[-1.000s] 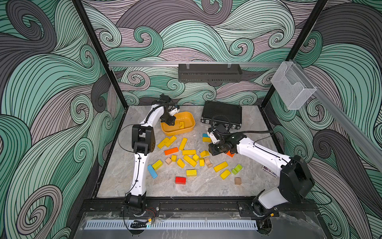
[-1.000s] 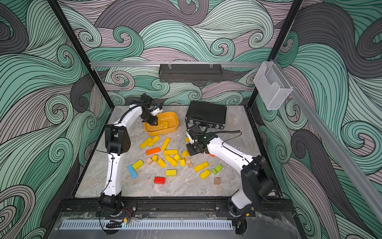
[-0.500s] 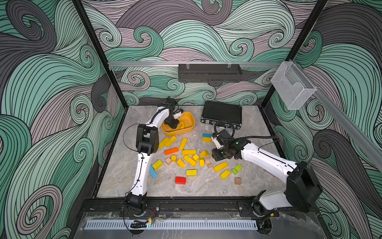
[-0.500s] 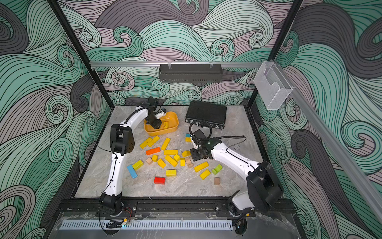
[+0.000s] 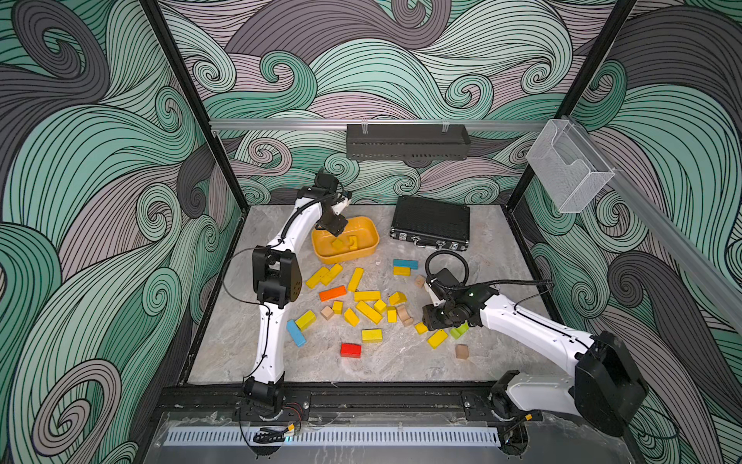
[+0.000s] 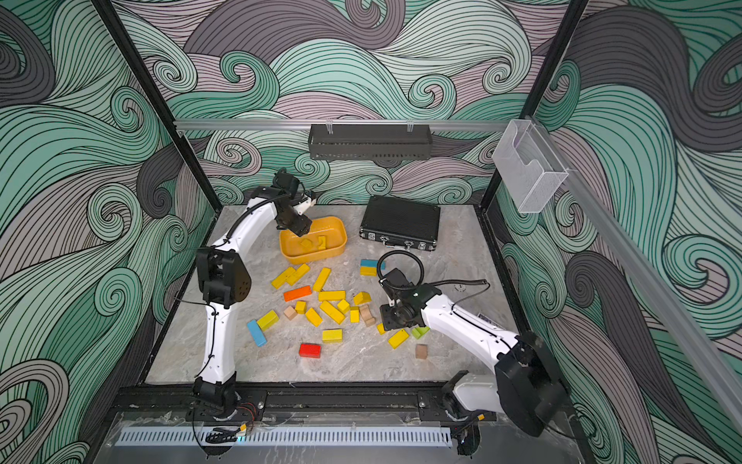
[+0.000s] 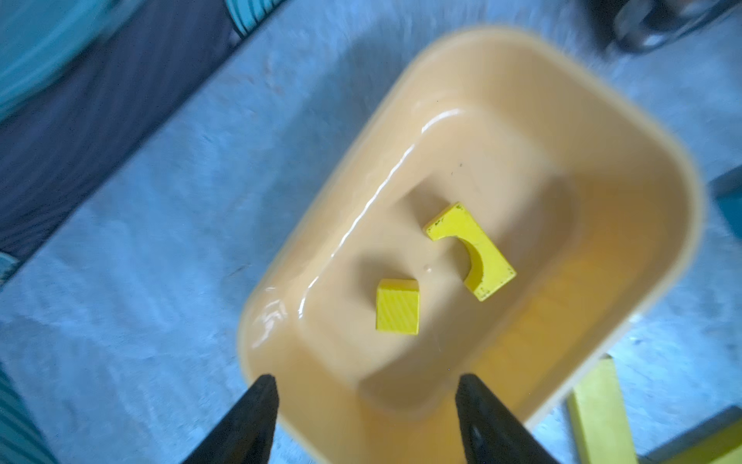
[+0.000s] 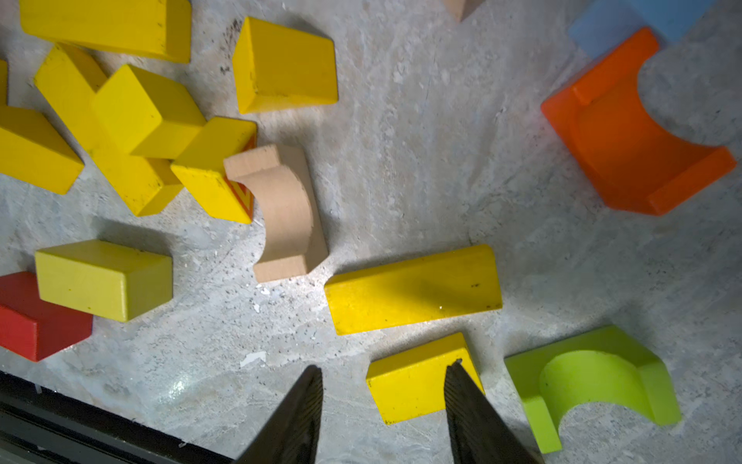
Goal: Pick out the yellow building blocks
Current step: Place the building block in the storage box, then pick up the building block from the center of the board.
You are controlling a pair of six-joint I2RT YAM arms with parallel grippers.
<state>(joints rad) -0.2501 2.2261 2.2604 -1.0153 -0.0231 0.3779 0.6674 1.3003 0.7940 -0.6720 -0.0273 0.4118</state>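
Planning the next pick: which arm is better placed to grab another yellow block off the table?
Right, likely. The right gripper hangs open just above a small yellow block among the loose ones; the left gripper is open over the orange-yellow tub, away from them.

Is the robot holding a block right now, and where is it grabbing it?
No, nothing is held. The left tool is open above the tub, and the right tool is open over a small yellow block.

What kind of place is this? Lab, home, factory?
Probably a lab robot booth, not a home: wave-print walls on a black frame box in a tabletop, a left arm and right arm mounted along its front, yellow blocks scattered by a tub.
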